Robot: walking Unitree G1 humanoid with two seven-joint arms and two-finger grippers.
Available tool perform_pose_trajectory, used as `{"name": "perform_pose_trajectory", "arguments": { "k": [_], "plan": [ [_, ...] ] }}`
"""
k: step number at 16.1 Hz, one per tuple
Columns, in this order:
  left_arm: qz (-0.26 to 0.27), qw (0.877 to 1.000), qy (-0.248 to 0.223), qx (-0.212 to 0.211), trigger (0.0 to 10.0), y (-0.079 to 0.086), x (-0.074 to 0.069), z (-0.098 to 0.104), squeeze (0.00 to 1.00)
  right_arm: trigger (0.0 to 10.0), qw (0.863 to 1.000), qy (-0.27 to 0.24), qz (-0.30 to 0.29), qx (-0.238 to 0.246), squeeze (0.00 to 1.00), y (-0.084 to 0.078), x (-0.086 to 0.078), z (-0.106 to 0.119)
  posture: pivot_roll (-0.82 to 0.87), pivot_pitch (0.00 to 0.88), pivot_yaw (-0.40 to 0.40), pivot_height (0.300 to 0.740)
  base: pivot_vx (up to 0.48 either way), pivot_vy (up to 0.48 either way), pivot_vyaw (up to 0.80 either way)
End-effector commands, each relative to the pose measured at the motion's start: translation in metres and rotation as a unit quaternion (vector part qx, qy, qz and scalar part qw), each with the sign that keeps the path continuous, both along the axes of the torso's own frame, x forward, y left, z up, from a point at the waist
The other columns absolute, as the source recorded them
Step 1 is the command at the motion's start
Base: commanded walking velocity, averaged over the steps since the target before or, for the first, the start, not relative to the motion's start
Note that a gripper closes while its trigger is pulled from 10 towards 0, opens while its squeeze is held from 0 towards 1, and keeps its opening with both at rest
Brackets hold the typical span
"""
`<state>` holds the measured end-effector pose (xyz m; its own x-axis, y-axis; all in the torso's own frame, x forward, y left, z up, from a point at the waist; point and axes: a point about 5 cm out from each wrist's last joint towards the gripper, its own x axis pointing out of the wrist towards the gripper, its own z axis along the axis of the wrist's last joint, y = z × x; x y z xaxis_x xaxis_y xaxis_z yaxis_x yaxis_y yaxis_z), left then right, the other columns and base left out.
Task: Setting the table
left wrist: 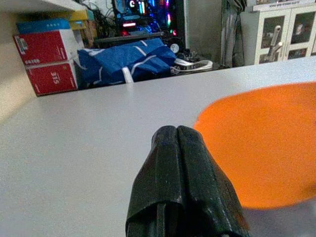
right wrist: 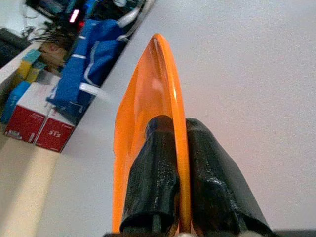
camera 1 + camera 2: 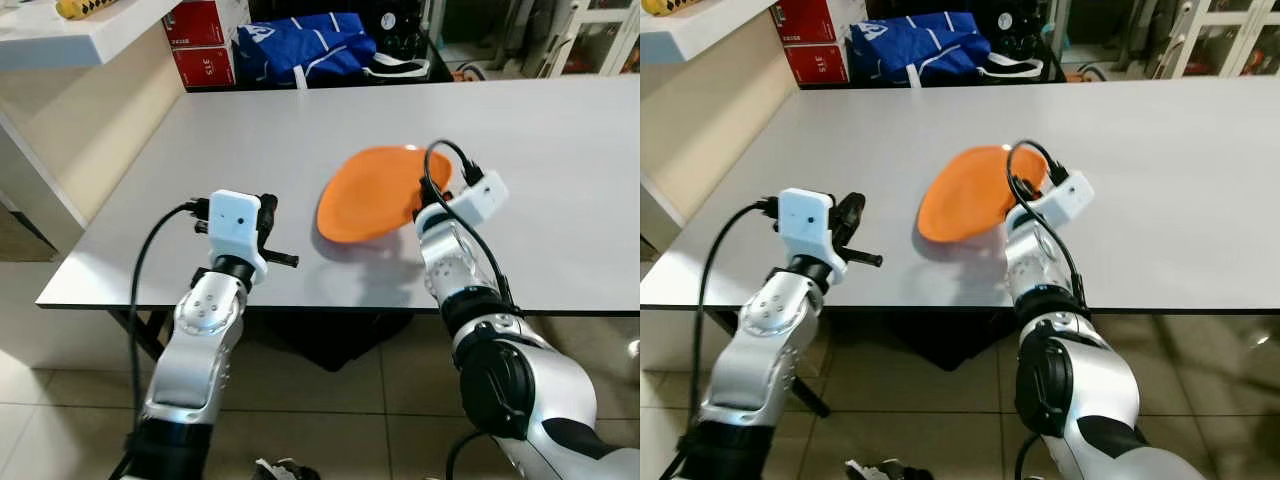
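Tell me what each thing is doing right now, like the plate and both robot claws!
Orange plate: tilted, pinched by its rim, held over the table.
Right claw: shut on the orange plate, one finger on each side of the rim.
Left claw: shut, empty, hovering over the near edge of the table.
White table: bare top.
Blue bag: slumped beyond the far edge of the table.
Red boxes: stacked, closed.

A blue bag (image 3: 300, 45) lies beyond the far edge, red boxes (image 3: 203, 40) stacked beside it (a white strap (image 3: 398, 68) trails off its other side).
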<state>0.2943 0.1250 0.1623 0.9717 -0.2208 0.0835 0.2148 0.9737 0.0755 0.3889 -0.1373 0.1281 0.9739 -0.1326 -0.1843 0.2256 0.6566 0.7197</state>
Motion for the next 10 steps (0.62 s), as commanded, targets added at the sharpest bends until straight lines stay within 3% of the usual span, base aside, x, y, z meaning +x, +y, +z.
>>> {"name": "perform_pose_trajectory", "arguments": {
  "k": [1, 6, 9, 10],
  "plan": [
    [0.002, 1.0, 0.001, 0.013, 10.0, 0.006, -0.004, 0.003, 0.0, 10.0, 1.0, 0.007, -0.009, 0.024, 0.0, -0.002, -0.003, -0.008, 0.06, 0.049, 0.153, 0.74, 0.0, 0.0, 0.0],
    [0.007, 0.999, 0.026, 0.024, 10.0, 0.015, -0.018, 0.001, 0.0, 10.0, 0.998, 0.056, -0.016, 0.017, 0.0, -0.008, -0.019, -0.04, 0.08, 0.082, 0.173, 0.74, 0.0, 0.0, 0.0],
    [0.008, 0.999, 0.035, 0.026, 10.0, 0.016, -0.021, 0.0, 0.0, 10.0, 0.994, 0.083, 0.009, -0.063, 0.02, -0.006, -0.026, -0.052, 0.09, 0.091, 0.173, 0.74, 0.0, 0.0, 0.0],
    [0.008, 0.999, 0.037, 0.026, 10.0, 0.015, -0.022, 0.0, 0.0, 10.0, 0.992, 0.091, 0.018, -0.089, 0.45, -0.005, -0.028, -0.055, 0.09, 0.091, 0.172, 0.74, 0.0, 0.0, 0.0]
  ]
}}
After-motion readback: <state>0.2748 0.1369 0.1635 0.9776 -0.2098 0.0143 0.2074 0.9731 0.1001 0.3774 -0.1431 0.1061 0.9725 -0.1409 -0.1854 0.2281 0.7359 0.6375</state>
